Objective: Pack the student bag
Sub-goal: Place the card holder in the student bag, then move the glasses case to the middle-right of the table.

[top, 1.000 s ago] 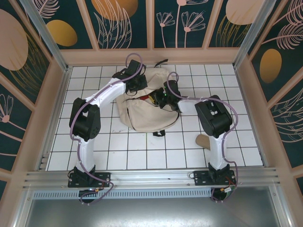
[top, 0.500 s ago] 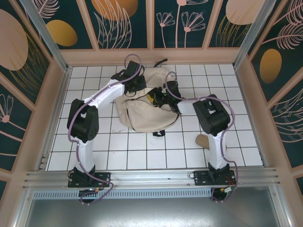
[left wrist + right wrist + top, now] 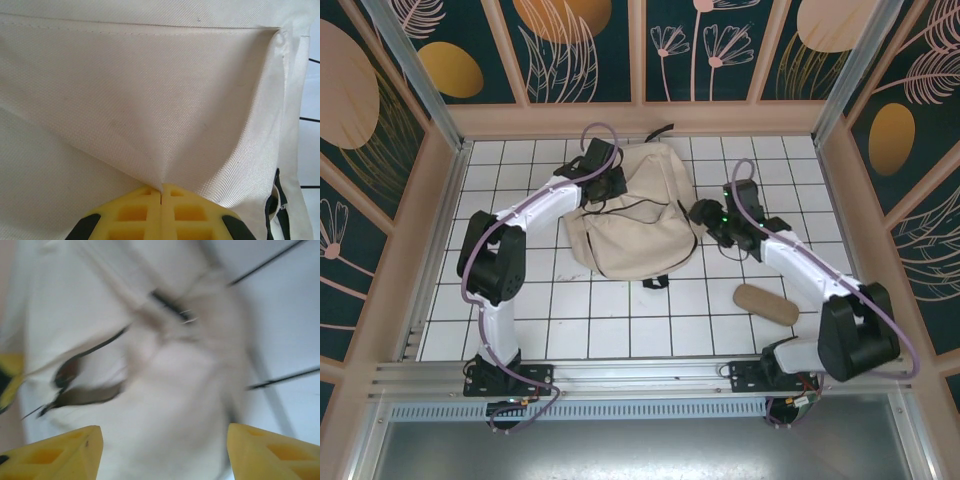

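The left gripper (image 3: 161, 192) has its yellow fingers pressed together on a fold of the cream soft-fabric student bag (image 3: 150, 100) with dark zippers and black straps; from above we see this left gripper (image 3: 610, 185) at the bag's far left corner. The right gripper (image 3: 162, 450) has its fingers well apart with nothing between them, the blurred bag (image 3: 175, 380) beyond. Seen from above, the right gripper (image 3: 703, 212) is just beside the bag's right edge.

The student bag (image 3: 630, 220) lies flat at the far middle of the white tiled worktop (image 3: 620, 320). Its long axis runs from far edge to near edge, and its black top loop points to the far edge. A tan oblong object (image 3: 766, 303) lies toward the near right corner. Dark teal wall panels with floral motifs (image 3: 580, 50) enclose the worktop.

One second earlier the right gripper was over the bag's middle. It has since pulled off to the right, uncovering the tan object, while the left gripper stays clamped.
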Controlling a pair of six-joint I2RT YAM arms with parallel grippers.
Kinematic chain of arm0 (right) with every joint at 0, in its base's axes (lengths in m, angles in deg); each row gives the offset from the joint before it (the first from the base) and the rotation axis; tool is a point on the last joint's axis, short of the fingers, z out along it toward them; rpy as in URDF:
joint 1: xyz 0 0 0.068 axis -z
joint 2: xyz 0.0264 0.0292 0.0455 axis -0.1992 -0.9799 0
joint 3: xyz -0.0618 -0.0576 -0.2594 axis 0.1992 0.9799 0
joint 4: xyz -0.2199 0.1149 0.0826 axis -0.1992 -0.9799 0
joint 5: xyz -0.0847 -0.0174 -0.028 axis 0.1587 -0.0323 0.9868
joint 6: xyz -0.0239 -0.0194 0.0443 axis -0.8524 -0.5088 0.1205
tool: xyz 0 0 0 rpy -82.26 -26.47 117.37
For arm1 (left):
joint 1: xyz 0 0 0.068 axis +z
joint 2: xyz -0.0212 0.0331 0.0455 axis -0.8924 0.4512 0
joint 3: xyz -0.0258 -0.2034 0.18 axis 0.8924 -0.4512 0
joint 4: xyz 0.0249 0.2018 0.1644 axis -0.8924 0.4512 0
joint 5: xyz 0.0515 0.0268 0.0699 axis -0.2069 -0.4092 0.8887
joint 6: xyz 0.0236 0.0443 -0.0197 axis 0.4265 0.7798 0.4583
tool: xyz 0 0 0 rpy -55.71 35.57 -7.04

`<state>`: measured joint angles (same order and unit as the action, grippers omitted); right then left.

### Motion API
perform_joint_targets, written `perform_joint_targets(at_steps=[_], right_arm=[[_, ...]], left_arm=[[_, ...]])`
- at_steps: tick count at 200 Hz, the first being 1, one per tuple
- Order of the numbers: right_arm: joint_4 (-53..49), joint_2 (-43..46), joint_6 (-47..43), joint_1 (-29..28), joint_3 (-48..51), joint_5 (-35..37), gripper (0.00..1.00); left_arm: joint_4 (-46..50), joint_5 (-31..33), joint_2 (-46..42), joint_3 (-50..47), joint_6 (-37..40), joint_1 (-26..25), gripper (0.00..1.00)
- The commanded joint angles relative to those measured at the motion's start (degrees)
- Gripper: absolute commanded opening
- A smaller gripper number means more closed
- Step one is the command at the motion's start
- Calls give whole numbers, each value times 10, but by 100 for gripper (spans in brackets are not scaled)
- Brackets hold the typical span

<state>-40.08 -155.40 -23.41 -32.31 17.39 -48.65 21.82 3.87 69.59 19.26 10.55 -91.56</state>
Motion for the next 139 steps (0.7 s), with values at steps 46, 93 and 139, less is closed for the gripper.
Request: perform_joint_targets(at_steps=[46, 93, 139], right_arm=[[-274, 84, -35, 95, 68, 189, 76], [-324, 102, 51, 144, 93, 236, 77], [-322, 130, 94, 209, 133, 199, 79]], left_arm=[[-24, 7, -41, -30, 8, 5, 0], [-24, 10, -42, -29, 17, 5, 5], [-20, 13, -51, -39, 23, 5, 30]])
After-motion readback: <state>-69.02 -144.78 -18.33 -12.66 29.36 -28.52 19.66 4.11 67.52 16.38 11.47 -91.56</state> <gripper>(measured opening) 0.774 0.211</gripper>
